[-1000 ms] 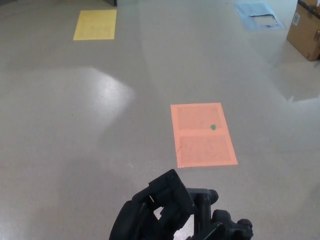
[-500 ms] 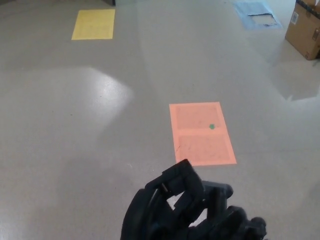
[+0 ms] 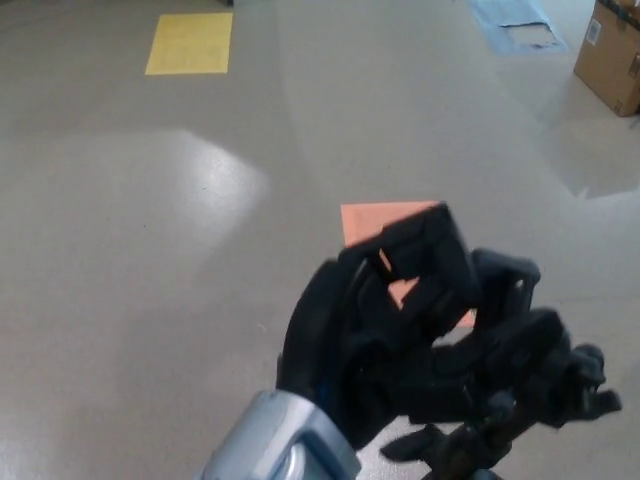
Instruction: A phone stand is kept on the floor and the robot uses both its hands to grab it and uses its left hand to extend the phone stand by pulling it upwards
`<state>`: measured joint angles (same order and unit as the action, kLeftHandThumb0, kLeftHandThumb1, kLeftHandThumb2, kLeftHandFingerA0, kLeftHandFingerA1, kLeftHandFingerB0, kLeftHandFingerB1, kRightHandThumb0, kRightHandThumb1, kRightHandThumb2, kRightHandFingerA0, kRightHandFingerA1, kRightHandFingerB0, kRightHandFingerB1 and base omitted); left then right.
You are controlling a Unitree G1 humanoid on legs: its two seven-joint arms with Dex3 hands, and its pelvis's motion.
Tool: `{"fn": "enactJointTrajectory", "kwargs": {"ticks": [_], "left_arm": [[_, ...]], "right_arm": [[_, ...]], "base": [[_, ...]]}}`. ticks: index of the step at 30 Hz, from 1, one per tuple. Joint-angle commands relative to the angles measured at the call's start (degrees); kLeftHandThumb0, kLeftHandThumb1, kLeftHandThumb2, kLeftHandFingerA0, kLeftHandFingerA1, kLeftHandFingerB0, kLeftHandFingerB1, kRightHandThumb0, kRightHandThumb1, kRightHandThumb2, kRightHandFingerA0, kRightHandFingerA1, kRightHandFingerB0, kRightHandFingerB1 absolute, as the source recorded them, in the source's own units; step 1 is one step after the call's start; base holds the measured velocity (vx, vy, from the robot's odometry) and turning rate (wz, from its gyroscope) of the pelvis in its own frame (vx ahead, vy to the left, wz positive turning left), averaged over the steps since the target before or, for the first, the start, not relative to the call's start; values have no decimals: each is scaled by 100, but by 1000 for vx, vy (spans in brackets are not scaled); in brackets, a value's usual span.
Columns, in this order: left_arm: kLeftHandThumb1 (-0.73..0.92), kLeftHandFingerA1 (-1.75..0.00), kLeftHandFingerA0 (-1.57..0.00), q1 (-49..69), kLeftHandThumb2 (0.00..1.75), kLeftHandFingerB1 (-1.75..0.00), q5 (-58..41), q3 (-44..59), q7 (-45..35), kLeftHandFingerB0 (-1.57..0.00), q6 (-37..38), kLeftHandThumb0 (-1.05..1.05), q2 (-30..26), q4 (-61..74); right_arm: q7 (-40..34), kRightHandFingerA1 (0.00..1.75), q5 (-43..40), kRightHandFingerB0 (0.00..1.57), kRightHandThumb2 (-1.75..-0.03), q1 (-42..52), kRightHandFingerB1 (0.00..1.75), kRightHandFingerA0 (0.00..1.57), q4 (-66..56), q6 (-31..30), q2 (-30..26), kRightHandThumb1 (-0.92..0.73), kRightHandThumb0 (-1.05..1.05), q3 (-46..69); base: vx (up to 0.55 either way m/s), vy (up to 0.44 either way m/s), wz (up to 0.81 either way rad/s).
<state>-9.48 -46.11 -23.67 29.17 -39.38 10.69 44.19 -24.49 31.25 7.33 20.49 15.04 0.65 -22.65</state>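
grey, glossy floor (image 3: 150, 250) throughout, with a pale glare patch at left. black left hand (image 3: 390, 320) raised mid-frame on a silver-grey wrist (image 3: 280, 450), fingers (image 3: 425, 250) curled; cannot tell exactly around what, since black on black blurs together. lower right, more black against the left hand, what it is and any grasp not clear either. below, dark legs of the stand (image 3: 440, 445) spread near the bottom edge, top part can't be made out in the black above. orange mat (image 3: 375, 220) mostly covered behind the left hand. yellow mat (image 3: 190, 43) far at upper left. blue sheet (image 3: 515, 20) at top right, cardboard box (image 3: 612, 55) at the right edge.
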Motion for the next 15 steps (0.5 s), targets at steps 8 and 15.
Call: {"fn": "enactJointTrajectory", "kwargs": {"ticks": [8, 15], "left_arm": [[48, -175, -104, -1537, 90, -175, -1810, 669, 1437, -75, -691, 6, 742, 360], [49, -175, -105, -2148, 91, -175, -2068, 993, 1598, -76, -625, 5, 691, 404]], "right_arm": [[-96, 175, -527, 66, -74, 29, 175, 98, 389, 846, 159, -77, -10, 177], [-66, 175, -557, 68, -81, 16, 175, 97, 422, 783, 206, -73, -7, 224]], "base": [[0, 0, 0], [0, 0, 0]]}}
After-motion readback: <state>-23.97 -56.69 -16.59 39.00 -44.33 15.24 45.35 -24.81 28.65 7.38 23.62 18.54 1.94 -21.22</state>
